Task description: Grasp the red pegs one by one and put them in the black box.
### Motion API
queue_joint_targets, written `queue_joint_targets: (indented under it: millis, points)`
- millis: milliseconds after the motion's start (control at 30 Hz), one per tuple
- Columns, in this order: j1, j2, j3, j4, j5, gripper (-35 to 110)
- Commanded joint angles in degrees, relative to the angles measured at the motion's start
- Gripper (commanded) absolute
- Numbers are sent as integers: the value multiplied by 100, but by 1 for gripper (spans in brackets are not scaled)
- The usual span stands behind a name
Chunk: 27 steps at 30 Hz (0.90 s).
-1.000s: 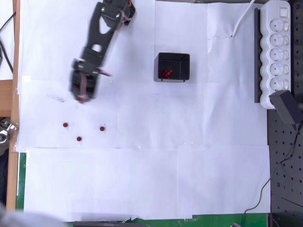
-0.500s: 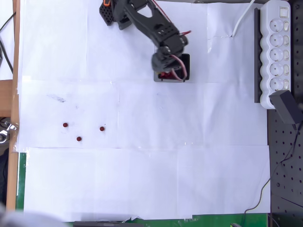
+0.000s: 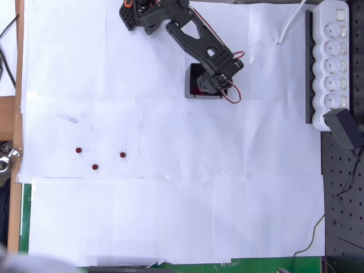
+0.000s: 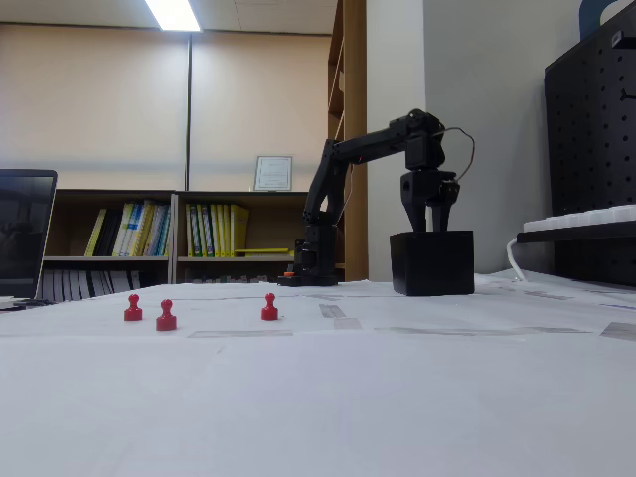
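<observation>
Three red pegs (image 3: 78, 150) (image 3: 95, 167) (image 3: 122, 154) stand on the white paper at the left; the fixed view shows them upright (image 4: 132, 309) (image 4: 166, 316) (image 4: 269, 307). The black box (image 3: 192, 79) (image 4: 431, 263) sits at the upper middle, and a bit of red shows inside it at its lower left. My gripper (image 3: 211, 85) (image 4: 429, 223) hangs straight down just above the box's opening and covers most of it from above. Its fingers stand apart, open, with wall showing between them and nothing held.
The arm's base (image 3: 139, 14) stands at the top edge. A white power strip (image 3: 333, 57) and a black adapter (image 3: 344, 128) lie along the right side beside a black pegboard. A laptop (image 4: 25, 234) stands at the far left of the fixed view.
The arm swung from the left side of the paper over to the black box, then shifted slightly right above it. The three pegs on the paper have not moved.
</observation>
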Motion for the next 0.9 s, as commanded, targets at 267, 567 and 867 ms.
queue_joint_targets:
  millis: [267, 567, 867]
  points:
    - [62, -1151, 1477, 896, 79, 14]
    - [3305, -4069, -3428, -1925, 2883, 14]
    - [4852, -2988, -6038, -7146, 3885, 15]
